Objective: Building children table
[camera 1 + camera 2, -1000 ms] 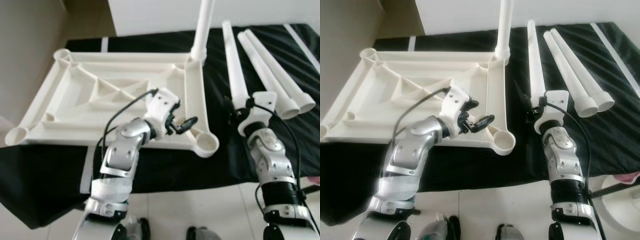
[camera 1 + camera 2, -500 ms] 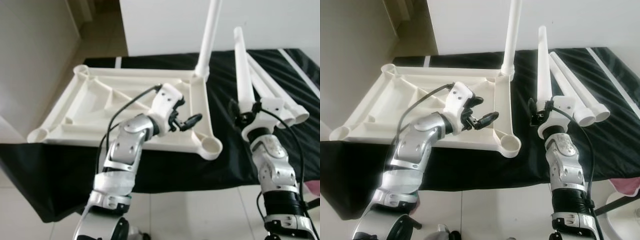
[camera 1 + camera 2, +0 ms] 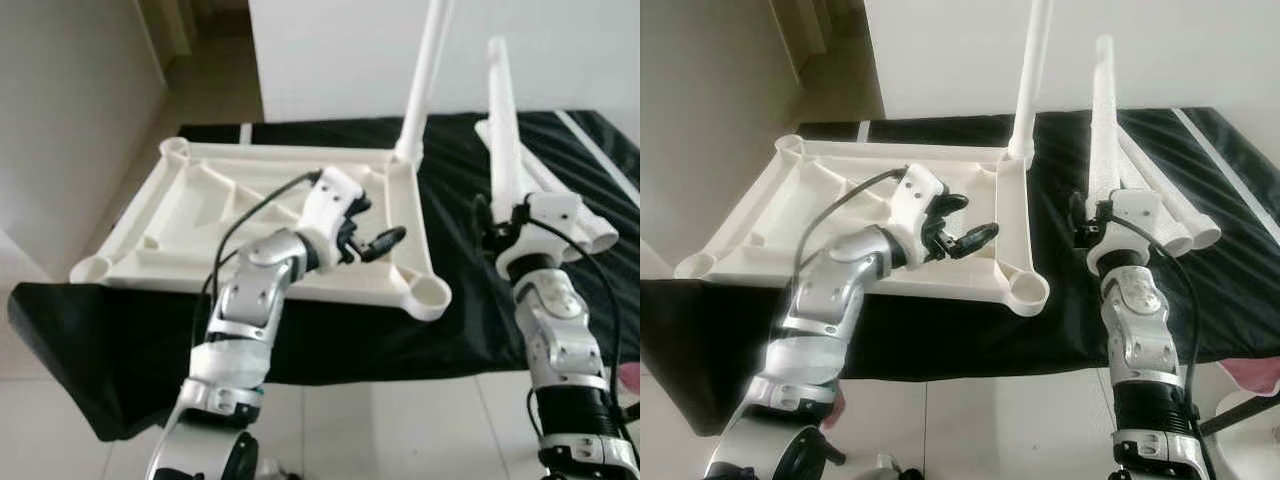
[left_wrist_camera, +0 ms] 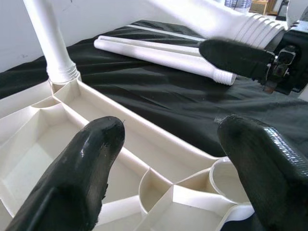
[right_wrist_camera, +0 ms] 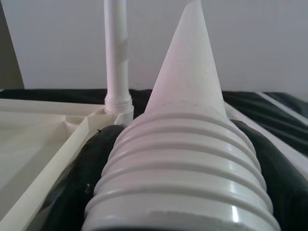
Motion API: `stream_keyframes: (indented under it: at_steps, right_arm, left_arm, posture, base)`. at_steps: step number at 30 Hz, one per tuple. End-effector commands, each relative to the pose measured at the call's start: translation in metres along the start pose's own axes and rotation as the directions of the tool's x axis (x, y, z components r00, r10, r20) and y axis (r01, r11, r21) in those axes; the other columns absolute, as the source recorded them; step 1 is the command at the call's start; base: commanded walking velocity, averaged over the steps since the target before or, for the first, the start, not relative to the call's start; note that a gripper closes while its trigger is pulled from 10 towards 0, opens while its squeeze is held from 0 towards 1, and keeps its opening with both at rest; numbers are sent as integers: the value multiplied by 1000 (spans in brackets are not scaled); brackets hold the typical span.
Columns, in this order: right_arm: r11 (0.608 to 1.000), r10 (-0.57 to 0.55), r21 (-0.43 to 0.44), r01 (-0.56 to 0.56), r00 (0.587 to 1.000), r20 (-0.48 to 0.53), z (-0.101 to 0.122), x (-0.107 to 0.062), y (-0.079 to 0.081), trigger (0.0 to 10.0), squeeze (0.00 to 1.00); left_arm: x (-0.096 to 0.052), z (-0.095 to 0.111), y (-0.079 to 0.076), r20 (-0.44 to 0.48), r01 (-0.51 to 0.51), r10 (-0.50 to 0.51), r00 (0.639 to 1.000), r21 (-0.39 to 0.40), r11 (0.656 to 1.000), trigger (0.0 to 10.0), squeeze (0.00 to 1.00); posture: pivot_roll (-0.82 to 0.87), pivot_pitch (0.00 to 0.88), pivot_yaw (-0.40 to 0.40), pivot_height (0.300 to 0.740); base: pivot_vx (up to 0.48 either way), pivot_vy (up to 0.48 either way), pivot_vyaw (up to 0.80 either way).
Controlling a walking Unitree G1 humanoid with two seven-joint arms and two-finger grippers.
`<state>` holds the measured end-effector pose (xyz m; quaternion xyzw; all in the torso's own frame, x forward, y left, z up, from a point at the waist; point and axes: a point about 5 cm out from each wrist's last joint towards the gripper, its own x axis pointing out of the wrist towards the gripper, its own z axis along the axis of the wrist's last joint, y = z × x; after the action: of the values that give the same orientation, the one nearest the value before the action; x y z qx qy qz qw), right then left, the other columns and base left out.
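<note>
Nearest the robot, the empty corner socket (image 3: 428, 292) of the upturned white table top (image 3: 180, 215) sits at the top's near right corner, facing up, and everything here is placed from it. The top lies underside up on a surface draped in black cloth (image 3: 330, 335).

Just left of that socket, over the top's right-hand rim, hovers the left pincer (image 3: 378, 243), its two black fingers spread apart and holding nothing, tips aimed toward the socket.

To the right of the socket, a short way off over the black cloth, the right pincer (image 3: 1090, 222) is clenched around the ribbed, threaded end of a loose leg (image 3: 1104, 110). The leg's long axis lies nearly level, thin end away from the robot, threaded end in the grip. So the right arm carries the part, and the socket lies to its left and a little nearer the robot; the move ahead looks like a shift leftward and down, turning the leg upright.

Beyond the socket, at the top's far right corner, a fitted leg (image 3: 430, 70) already stands upright. Further right and back, spare legs (image 3: 1175, 225) lie flat on the cloth.
</note>
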<state>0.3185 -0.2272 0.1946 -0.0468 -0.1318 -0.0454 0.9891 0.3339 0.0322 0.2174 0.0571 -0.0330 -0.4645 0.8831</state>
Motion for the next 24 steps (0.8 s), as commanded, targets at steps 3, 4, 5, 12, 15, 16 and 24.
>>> stream_keyframes:
  at_steps: [3,4,5,12,15,16,24]
  right_arm:
    - [999,-33,-15,33,999,12,1,-5,-6,10000,0]
    - [999,-33,-15,33,999,12,1,-5,-6,10000,0]
    - [999,-44,-7,44,999,-2,-2,-7,-8,10000,0]
    - [994,-68,70,79,987,-146,-23,-24,-9,10000,0]
    - [992,-78,80,97,973,-219,-34,-32,-9,10000,0]
    - [989,-94,89,119,964,-249,-39,-37,-10,10000,0]
    - [987,-87,99,123,945,-316,-49,-50,-8,10000,0]
  left_arm:
    - [1,-1,6,-14,-104,104,994,-22,994,10000,0]
    - [1,-1,6,-14,-104,104,994,-22,994,10000,0]
    - [1,-3,5,-18,-103,102,995,-22,994,10000,0]
    - [-3,-7,3,-34,-100,98,995,-33,994,10000,0]
    - [-5,-8,3,-39,-100,98,994,-40,994,10000,0]
    - [-6,-9,3,-42,-101,100,994,-43,994,10000,0]
    - [-8,-10,4,-53,-108,106,993,-48,993,10000,0]
  posture:
    - [20,0,48,740]
    - [20,0,48,740]
    - [19,0,49,740]
    - [26,5,47,740]
    - [30,12,45,740]
    - [30,14,44,740]
    - [32,14,49,740]
  base:
    - [0,0,0]
    - [0,0,0]
    - [0,0,0]
    - [0,0,0]
    - [0,0,0]
    - [0,0,0]
    - [0,0,0]
